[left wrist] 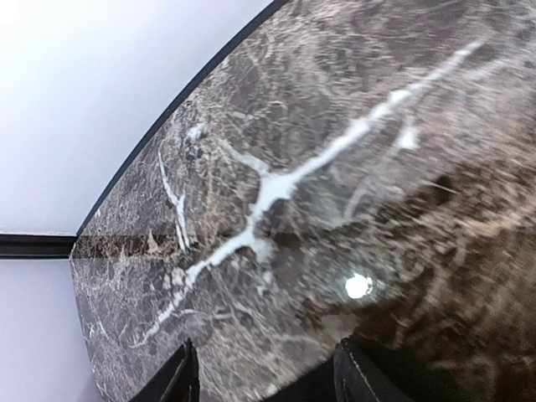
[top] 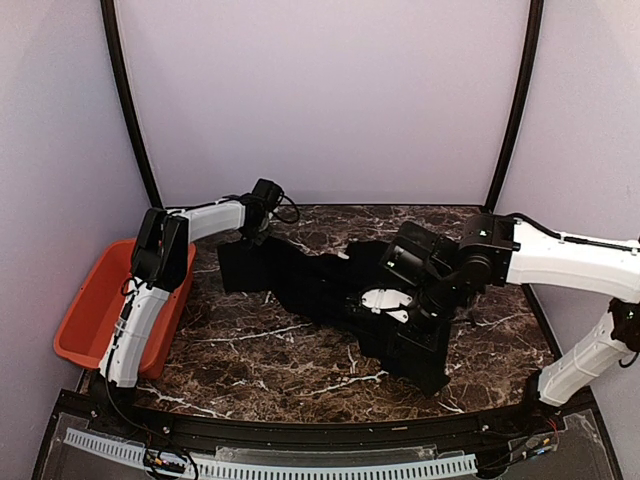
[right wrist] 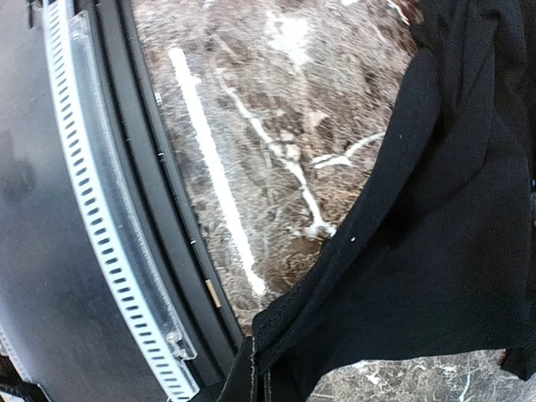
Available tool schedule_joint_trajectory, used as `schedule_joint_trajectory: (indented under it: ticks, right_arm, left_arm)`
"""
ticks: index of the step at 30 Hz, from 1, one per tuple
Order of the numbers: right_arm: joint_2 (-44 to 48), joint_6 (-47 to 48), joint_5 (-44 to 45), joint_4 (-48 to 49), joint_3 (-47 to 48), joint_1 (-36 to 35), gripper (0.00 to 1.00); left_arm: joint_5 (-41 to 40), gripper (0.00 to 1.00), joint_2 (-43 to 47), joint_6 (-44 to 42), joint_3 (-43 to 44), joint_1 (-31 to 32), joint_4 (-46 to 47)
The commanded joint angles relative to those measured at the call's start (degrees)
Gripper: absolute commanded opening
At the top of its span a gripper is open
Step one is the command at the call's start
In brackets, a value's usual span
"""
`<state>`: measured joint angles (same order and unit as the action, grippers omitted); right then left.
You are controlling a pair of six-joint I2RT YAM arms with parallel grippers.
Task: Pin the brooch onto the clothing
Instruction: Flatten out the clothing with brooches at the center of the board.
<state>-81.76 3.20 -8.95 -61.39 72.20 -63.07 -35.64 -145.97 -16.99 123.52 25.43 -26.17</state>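
- Apparently little of the pinning is done: the black T-shirt (top: 300,285) lies crumpled across the middle of the marble-patterned table (top: 270,350), reaching from near the far left corner toward the near right, and no brooch shows fastened to it.
- Right gripper (top: 392,288) sits over the right half of the black T-shirt with its jaws closed. The wrist view shows a fold of black cloth drawn up toward the camera, so it seems to pinch the fabric, though the fingers themselves are hidden.
- White round piece that shows against the cloth is part of that gripper, not the brooch.
- Left gripper (left wrist: 268,381) hovers at the cloth's far edge near the far left corner, fingers (left wrist: 186,377) parted, holding nothing.
- Left to do, by my judgement: flatten a patch of cloth, bring the brooch to it, close the pin.
- Red plastic bin (top: 90,315) stands at the left edge; a white slotted cable strip (right wrist: 92,209) runs along the near edge.
- Bunched folds are the likely obstacle, offering the pin no flat layer.
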Motion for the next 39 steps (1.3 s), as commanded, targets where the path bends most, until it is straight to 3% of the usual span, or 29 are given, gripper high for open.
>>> schedule_joint_trajectory:
  ticks: [1, 4, 9, 12, 18, 20, 24, 26, 30, 39]
  right_arm:
    - [1.16, 0.11, 0.61, -5.74, 5.09, -3.62, 0.0]
    - [1.07, -1.08, 4.58, -6.63, 6.17, -3.78, 0.0]
    - [-3.66, -1.54, 10.23, -6.7, 6.01, -3.53, 0.0]
    - [-5.24, -2.03, 11.54, -6.7, 5.82, -1.96, 0.0]
    - [-4.15, -5.93, 14.43, -6.31, 6.03, 5.85, 0.0]
    - [-2.82, -6.7, 14.12, -5.21, 5.92, 8.36, 0.0]
    - [-0.9, -7.48, 12.81, -3.65, 5.86, 11.66, 0.0]
    - [-0.53, -7.86, 12.75, -3.32, 5.49, 13.36, 0.0]
    - [-0.01, -8.62, 12.2, -2.05, 4.45, 16.54, 0.0]
    - [0.11, -8.48, 9.43, 0.02, 2.68, 21.2, 0.0]
  left_arm:
    - [0.52, 0.54, -2.71, -0.48, 5.2, -2.05, -4.05]
    - [2.59, 0.55, -1.92, 2.87, 5.73, -2.45, -7.34]
    - [7.15, 0.75, 8.76, 5.73, -2.02, 1.21, -9.21]
    - [9.75, 0.82, 17.38, 6.83, -8.07, 5.75, -9.77]
    - [16.52, 0.93, 40.19, 4.65, -32.1, 17.37, 0.36]
    - [21.86, 0.93, 45.76, 5.84, -46.34, 19.23, 7.52]
    - [31.46, 0.88, 51.79, 4.79, -64.23, 21.41, 23.69]
    - [31.83, 0.84, 51.31, 1.35, -67.08, 23.93, 28.14]
    - [32.41, 0.77, 46.35, -2.25, -65.89, 28.26, 27.75]
    - [32.32, 0.74, 44.14, -5.45, -66.82, 33.86, 37.74]
